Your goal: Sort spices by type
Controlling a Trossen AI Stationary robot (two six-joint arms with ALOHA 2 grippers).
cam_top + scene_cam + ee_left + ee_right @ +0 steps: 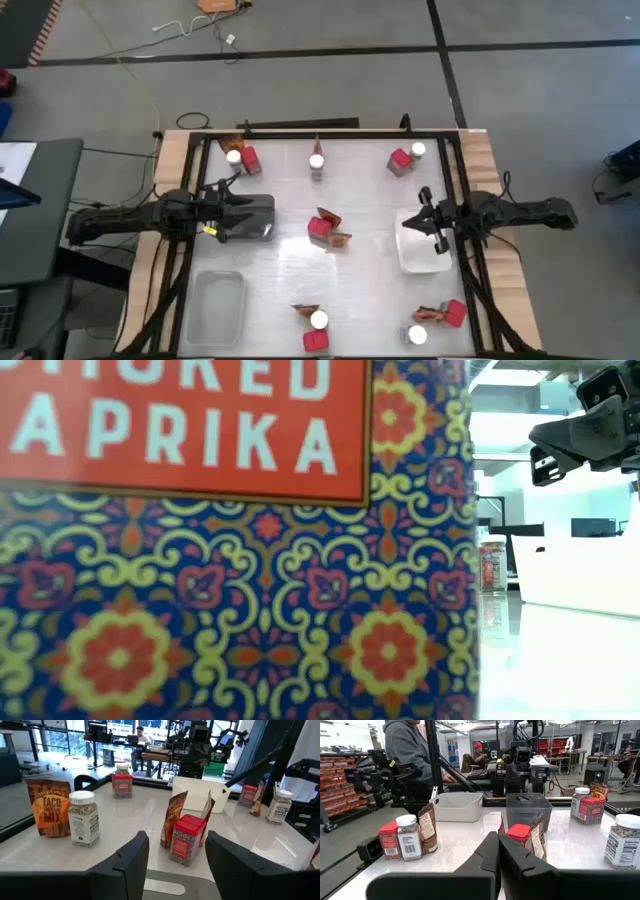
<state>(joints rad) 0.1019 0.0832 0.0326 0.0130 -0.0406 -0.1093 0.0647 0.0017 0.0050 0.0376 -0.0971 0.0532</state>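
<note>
Spices still lie scattered over the table (280, 250) in mixed clusters, so as far as I can judge the sorting has hardly begun. Taking the high view as a clock face: at 11 o'clock a red box (250, 159) sits with a jar (234, 156) and a packet (230, 144); at 12 a jar and a packet; at 1 o'clock a red box (401, 162) touches another jar (418, 150); at the centre a red box (319, 228) stands among packets (338, 238); at 6 a jar (319, 320), box (316, 342) and packet (305, 310); at 5 a jar (418, 335), box (455, 314) and packet (430, 314). Three trays wait: a grey tray (262, 205) at 9 o'clock, a clear tray (215, 305) at 7, a white tray (415, 262) at 3. No spice can be seen in any of them, though the arms hide part of the grey and white ones; every item looks left to sort. The left gripper (243, 218) hovers over the grey tray, its fingers (131, 857) about half spread and empty, framing the centre box (186, 839) and its packet (175, 815) in the left wrist view. The right gripper (428, 210) hangs above the white tray's far edge, its fingers (487, 857) pressed together with nothing between them, aimed at the centre cluster (520, 834). In the low view a paprika box (230, 540) fills most of the picture.
</note>
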